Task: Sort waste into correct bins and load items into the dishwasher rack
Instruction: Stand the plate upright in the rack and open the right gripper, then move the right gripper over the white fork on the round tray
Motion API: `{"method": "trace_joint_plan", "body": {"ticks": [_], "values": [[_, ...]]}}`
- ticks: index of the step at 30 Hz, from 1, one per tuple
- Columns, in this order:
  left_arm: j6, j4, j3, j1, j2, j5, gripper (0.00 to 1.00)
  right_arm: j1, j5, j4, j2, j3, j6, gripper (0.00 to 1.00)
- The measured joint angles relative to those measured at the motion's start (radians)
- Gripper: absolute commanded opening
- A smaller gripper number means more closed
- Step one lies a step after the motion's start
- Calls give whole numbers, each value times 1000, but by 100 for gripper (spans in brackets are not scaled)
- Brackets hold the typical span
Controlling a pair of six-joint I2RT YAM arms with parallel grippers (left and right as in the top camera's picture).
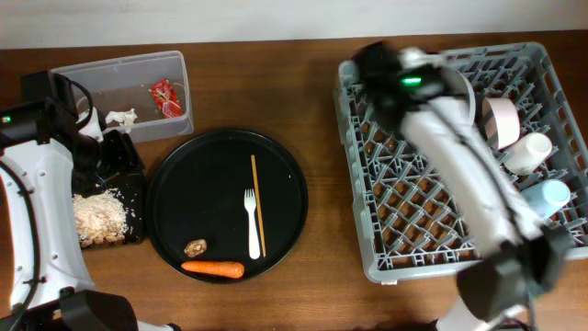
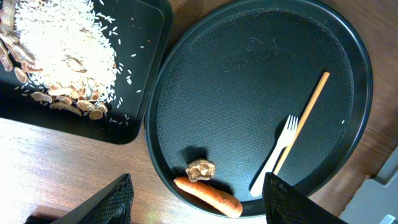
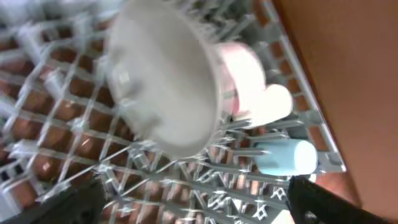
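Right jaws are wide open and empty over the rack; the wrist view is blurred. Plate stands tilted on edge among the pegs just ahead of the fingers, not gripped. Beside it is the bowl, pink outside, on its side. Next come the cream cup and the blue cup, both lying near the rack's right wall. The right arm crosses the rack diagonally in the overhead view.

Left jaws are open and empty, hovering over the front-left rim of the round tray. On that tray, chopstick and fork lie side by side and seem to touch near the tines. Lump sits just behind the carrot at the front edge.

Black tray is just beside the round tray on its left, with crumbs heaped in it. Tub sits back left on the desk and holds the wrapper by its right wall and the paper near its front wall.
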Motion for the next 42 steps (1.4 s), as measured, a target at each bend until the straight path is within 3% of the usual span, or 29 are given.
{"method": "trace_joint_plan", "body": {"ticks": [2, 4, 10, 14, 23, 30, 38, 41, 42], "values": [[0, 0, 0, 0, 0, 0, 66, -127, -76, 13, -88, 1, -27, 17], [0, 0, 0, 0, 0, 0, 66, -235, -142, 19, -123, 2, -54, 4], [0, 0, 0, 0, 0, 0, 66, -548, -446, 88, -90, 2, -198, 4], [0, 0, 0, 0, 0, 0, 66, -641, -666, 155, -17, 2, -296, 4], [0, 0, 0, 0, 0, 0, 66, -596, -919, 233, 167, 1, -417, 4], [0, 0, 0, 0, 0, 0, 66, -528, -1148, 231, 178, 0, -614, 4], [0, 0, 0, 0, 0, 0, 66, -527, -1104, 190, 176, 0, -649, 8], [0, 0, 0, 0, 0, 0, 67, -527, -989, 175, 150, 0, -608, 19], [0, 0, 0, 0, 0, 0, 72, -527, -944, 168, 130, 0, -592, 24]]}}
